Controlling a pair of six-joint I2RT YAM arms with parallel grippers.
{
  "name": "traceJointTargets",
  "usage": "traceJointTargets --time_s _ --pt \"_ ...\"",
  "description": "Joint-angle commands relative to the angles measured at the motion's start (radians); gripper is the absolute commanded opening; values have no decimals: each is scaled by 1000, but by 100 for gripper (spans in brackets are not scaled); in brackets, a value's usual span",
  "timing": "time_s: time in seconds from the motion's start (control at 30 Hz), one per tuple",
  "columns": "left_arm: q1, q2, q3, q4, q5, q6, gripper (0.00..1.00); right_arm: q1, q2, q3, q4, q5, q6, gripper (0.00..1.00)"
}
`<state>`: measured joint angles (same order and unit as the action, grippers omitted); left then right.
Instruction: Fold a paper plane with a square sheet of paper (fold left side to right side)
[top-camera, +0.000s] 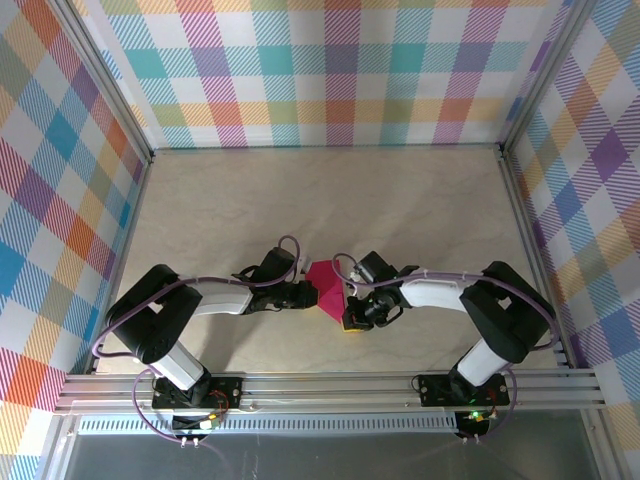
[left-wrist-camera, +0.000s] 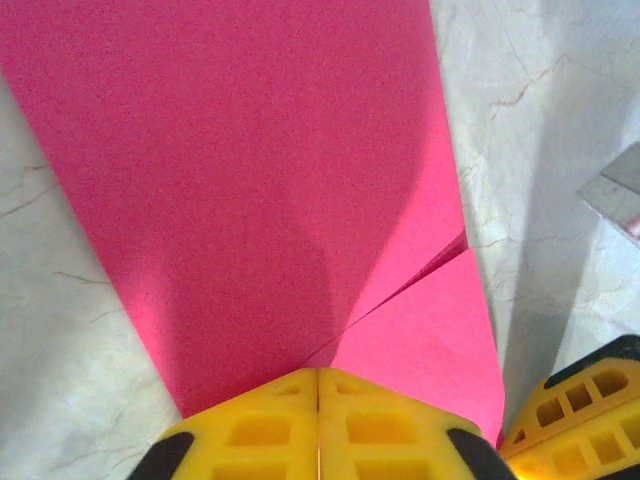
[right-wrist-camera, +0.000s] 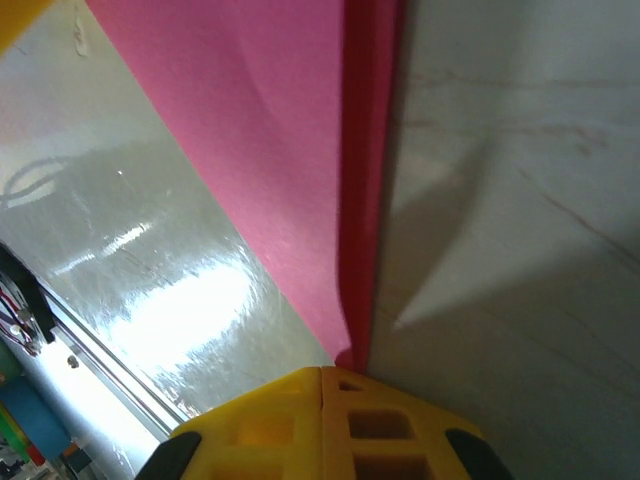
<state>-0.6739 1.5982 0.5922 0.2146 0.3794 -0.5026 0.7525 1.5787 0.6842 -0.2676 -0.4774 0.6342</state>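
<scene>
Paper plane (top-camera: 324, 282), half-folded, is being worked near the middle of the table's (top-camera: 420, 200) near edge. Its raised fold is being pinched by the closed right gripper (right-wrist-camera: 322, 372), and its corner is being pressed by the closed left gripper (left-wrist-camera: 318, 375). A skewed crease is being risked if either slips.

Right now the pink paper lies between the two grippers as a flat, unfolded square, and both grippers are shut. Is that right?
Not quite: the paper is not unfolded. The left wrist view shows a folded flap on it, with creases meeting near the fingertips. The rest holds: it lies between the left gripper and the right gripper, both shut, the right one apparently pinching its folded edge.
</scene>
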Motion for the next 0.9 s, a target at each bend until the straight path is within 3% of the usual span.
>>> traceJointTargets --time_s 0.0,0.17,0.3,0.43,0.53,0.73,0.87 --pt "-4 -43 7 26 -13 -32 15 -24 -58 15 -65 -2 -55 0" --pt "-4 -114 42 18 -41 -24 29 -84 -148 34 -59 13 -119 13" --pt "2 -185 42 4 -112 -4 33 -136 -195 11 -2 48 -125 26" --pt "20 -267 6 -7 -191 7 38 -147 -196 -8 93 41 -124 43" --pt "38 -323 -35 -12 -246 -7 43 -147 -163 -8 160 1 -122 49" --pt "75 -408 -121 15 -302 -50 56 -142 -62 9 264 -49 -126 51" --pt "97 -416 -138 17 -274 -60 57 -139 3 14 330 -63 -119 47"
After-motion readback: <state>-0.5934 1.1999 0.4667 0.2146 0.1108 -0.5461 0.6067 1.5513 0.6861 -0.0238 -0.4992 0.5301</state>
